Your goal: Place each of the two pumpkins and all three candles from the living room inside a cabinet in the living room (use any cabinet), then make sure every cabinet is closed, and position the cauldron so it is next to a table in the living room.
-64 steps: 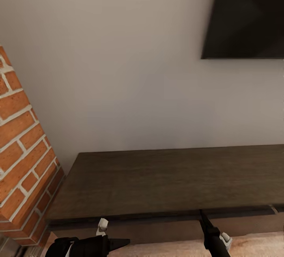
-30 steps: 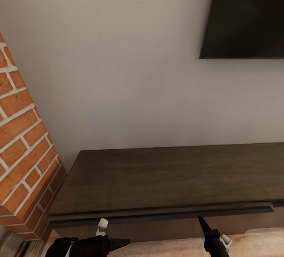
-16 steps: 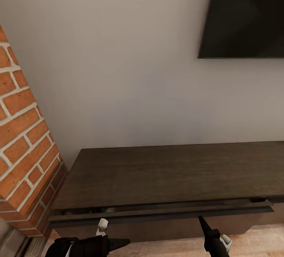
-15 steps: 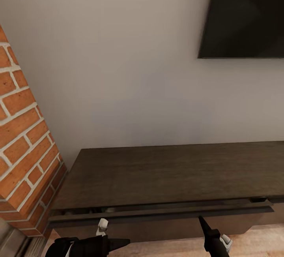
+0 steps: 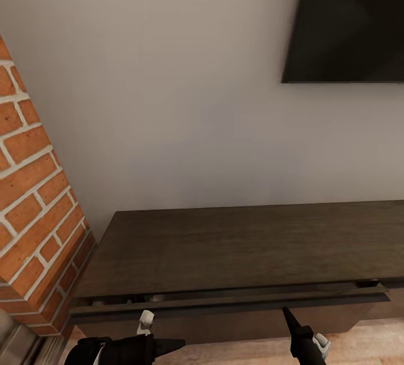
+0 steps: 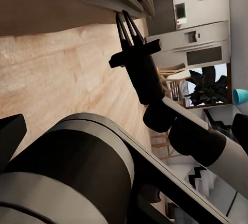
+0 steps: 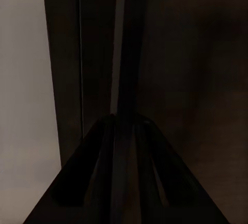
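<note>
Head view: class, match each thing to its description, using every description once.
1. brick column
2. screen
3. top drawer
4. right gripper

A. black, mounted on the wall
B. open a crack
C. orange-red
D. pointing at the drawer front

Pairs: 1-C, 2-A, 3-B, 4-D

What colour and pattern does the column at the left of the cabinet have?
Orange-red bricks with pale mortar lines, seen best in the head view, beside the dark brown cabinet.
</note>
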`<state>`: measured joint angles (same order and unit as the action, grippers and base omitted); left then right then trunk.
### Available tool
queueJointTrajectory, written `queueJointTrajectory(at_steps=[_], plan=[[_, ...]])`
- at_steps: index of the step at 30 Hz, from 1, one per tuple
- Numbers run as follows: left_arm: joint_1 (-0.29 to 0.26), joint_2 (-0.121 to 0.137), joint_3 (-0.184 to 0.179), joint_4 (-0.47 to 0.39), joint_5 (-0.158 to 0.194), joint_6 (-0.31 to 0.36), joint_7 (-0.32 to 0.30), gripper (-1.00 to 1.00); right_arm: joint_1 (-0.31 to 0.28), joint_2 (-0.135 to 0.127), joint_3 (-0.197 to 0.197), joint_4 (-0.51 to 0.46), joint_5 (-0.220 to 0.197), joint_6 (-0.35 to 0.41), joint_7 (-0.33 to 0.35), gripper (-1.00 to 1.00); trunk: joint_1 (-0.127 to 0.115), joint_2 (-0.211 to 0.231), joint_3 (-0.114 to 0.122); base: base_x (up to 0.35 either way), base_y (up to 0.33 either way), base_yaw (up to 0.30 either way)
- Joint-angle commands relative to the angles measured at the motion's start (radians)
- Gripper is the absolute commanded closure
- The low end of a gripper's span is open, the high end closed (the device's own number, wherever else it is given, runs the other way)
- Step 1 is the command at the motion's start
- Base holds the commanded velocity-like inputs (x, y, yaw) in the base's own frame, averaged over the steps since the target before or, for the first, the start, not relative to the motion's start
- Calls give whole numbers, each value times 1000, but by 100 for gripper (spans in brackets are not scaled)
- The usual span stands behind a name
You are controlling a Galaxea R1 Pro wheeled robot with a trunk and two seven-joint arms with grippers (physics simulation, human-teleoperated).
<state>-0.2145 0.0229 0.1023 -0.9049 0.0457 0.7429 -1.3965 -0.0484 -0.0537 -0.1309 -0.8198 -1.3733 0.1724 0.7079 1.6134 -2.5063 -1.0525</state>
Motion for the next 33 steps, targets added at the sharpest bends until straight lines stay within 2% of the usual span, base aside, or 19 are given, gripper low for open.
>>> queueJointTrajectory(at_steps=[1, 16, 33], plan=[[0, 0, 0, 0, 2, 10, -2, -100, -1, 0, -1, -33, -20, 16, 9, 100, 0, 0, -1, 0, 0, 0], [0, 0, 0, 0, 2, 10, -2, -100, -1, -2, 0, -33, -18, 20, 1, 100, 0, 0, -1, -6, 0, 0], [0, 0, -1, 0, 2, 10, -4, -100, -1, 1, -1, -34, -21, 10, 8, 100, 0, 0, -1, -156, 0, 0]])
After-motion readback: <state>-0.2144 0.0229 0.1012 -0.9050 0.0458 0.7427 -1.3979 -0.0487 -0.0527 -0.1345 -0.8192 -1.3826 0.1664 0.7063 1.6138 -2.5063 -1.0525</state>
